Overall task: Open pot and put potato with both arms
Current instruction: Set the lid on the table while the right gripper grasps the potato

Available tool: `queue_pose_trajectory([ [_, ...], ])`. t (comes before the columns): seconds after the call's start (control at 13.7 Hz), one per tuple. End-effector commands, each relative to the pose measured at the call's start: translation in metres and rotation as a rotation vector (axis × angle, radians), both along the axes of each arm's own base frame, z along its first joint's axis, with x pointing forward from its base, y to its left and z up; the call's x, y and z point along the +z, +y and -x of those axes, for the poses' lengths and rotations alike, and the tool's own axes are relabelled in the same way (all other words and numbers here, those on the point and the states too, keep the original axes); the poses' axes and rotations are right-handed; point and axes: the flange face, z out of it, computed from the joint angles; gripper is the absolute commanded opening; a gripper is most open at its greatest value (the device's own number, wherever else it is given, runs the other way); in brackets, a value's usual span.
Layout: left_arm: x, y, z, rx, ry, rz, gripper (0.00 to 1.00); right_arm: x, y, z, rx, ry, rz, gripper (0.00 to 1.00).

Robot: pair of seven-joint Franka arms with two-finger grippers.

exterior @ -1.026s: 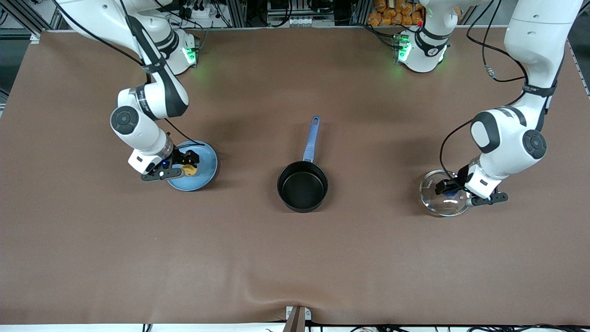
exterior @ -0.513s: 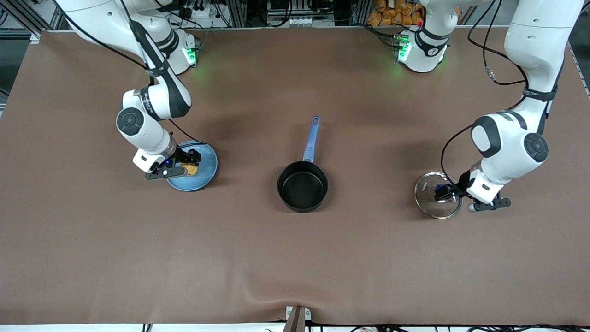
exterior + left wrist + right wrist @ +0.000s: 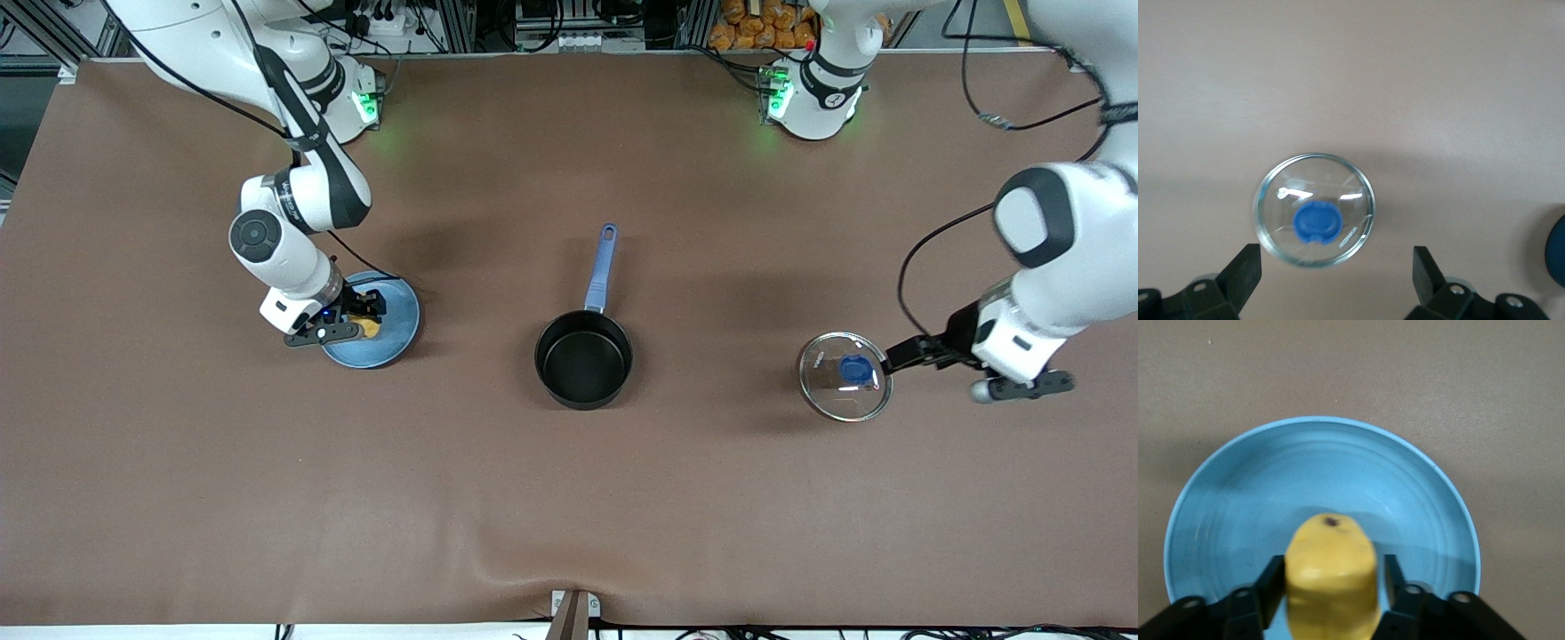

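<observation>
Pot [image 3: 583, 358] stands open, lid [image 3: 845, 375] on table beside wide-open left gripper [image 3: 1335, 280]; right gripper [image 3: 1331, 587] grips potato [image 3: 1331, 577] over plate [image 3: 1225, 500], transfer remaining

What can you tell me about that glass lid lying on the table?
The glass lid is round and clear, with a blue knob in its middle. It lies flat, knob up, on the brown table toward the left arm's end, apart from the pot. The open left gripper touches nothing.
</observation>
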Motion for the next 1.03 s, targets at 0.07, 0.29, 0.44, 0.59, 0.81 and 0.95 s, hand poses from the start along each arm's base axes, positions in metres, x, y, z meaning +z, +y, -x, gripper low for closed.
queue_pose_trajectory([
  [0.07, 0.075, -0.024, 0.012, 0.037, 0.032, -0.063, 1.0, -0.003, 0.0, 0.006, 0.021, -0.032, -0.002, 0.1],
  [0.29, 0.113, -0.028, 0.017, 0.021, 0.022, -0.066, 1.0, 0.007, 0.005, 0.006, 0.02, -0.033, -0.005, 0.0],
  [0.44, 0.137, -0.033, 0.022, 0.013, 0.037, -0.066, 1.0, 0.028, 0.006, 0.005, 0.019, -0.027, -0.004, 0.0],
  [0.59, 0.158, -0.037, 0.027, 0.005, 0.05, -0.071, 1.0, 0.061, 0.006, 0.004, 0.022, -0.024, -0.004, 0.0],
  [0.81, 0.18, -0.049, 0.038, -0.022, 0.042, -0.102, 1.0, 0.119, 0.007, -0.004, 0.022, -0.021, -0.004, 0.0],
  [0.95, 0.189, -0.051, 0.044, -0.027, 0.035, -0.133, 1.0, 0.164, 0.009, -0.013, 0.023, -0.001, -0.001, 0.0],
])
